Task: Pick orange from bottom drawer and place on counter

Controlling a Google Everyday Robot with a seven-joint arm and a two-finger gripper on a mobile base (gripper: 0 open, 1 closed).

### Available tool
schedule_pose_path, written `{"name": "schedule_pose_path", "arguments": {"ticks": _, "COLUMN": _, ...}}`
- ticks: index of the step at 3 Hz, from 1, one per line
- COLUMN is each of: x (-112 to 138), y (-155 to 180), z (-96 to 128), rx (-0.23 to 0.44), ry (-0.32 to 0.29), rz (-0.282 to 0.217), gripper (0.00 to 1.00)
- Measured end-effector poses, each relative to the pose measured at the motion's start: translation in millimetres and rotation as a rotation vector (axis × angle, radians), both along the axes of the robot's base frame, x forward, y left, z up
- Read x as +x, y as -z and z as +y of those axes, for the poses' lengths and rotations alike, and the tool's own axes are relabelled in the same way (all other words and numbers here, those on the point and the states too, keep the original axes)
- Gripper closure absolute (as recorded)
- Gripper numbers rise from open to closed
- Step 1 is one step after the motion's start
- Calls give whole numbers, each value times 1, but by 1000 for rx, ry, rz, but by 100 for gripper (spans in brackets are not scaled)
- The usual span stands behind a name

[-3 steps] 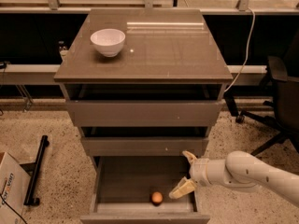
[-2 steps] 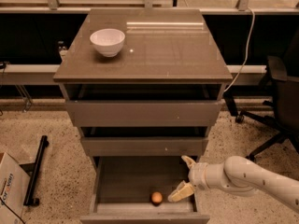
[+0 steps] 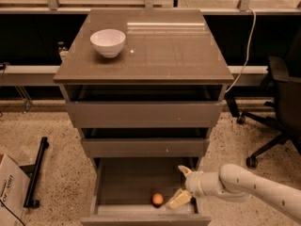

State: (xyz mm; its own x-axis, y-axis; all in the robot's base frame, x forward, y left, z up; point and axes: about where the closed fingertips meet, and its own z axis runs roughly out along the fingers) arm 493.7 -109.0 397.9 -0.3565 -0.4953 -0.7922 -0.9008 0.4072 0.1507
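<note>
The orange (image 3: 157, 199) lies on the floor of the open bottom drawer (image 3: 117, 182), near its front wall and right of centre. My gripper (image 3: 182, 184) reaches in from the right on a white arm, inside the drawer's right side. It is open: one finger points up by the drawer's right wall, the other (image 3: 176, 200) slants down towards the fruit, its tip just right of it. The gripper holds nothing. The counter (image 3: 160, 51) is the glossy grey-brown top of the cabinet above.
A white bowl (image 3: 107, 42) stands on the counter's left rear. The two upper drawers (image 3: 143, 114) are partly pulled out above the bottom one. A black office chair (image 3: 282, 102) is at the right. A cardboard box (image 3: 9, 192) and a black stand (image 3: 35, 173) lie on the floor at left.
My gripper has moved a little left and lower in the drawer, closer to the orange. The orange has not moved.
</note>
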Motion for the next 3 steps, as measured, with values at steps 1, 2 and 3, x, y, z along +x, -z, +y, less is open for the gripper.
{"name": "schedule_pose_path", "arguments": {"ticks": 1, "x": 0, "y": 0, "z": 0, "rx": 0, "ry": 0, "rz": 0, "gripper": 0}}
{"name": "schedule_pose_path", "arguments": {"ticks": 2, "x": 8, "y": 31, "z": 27, "rx": -5, "ry": -33, "rz": 32, "gripper": 0}}
{"name": "schedule_pose_path", "arguments": {"ticks": 3, "x": 14, "y": 57, "z": 43, "rx": 28, "ry": -45, "rz": 59, "gripper": 0}}
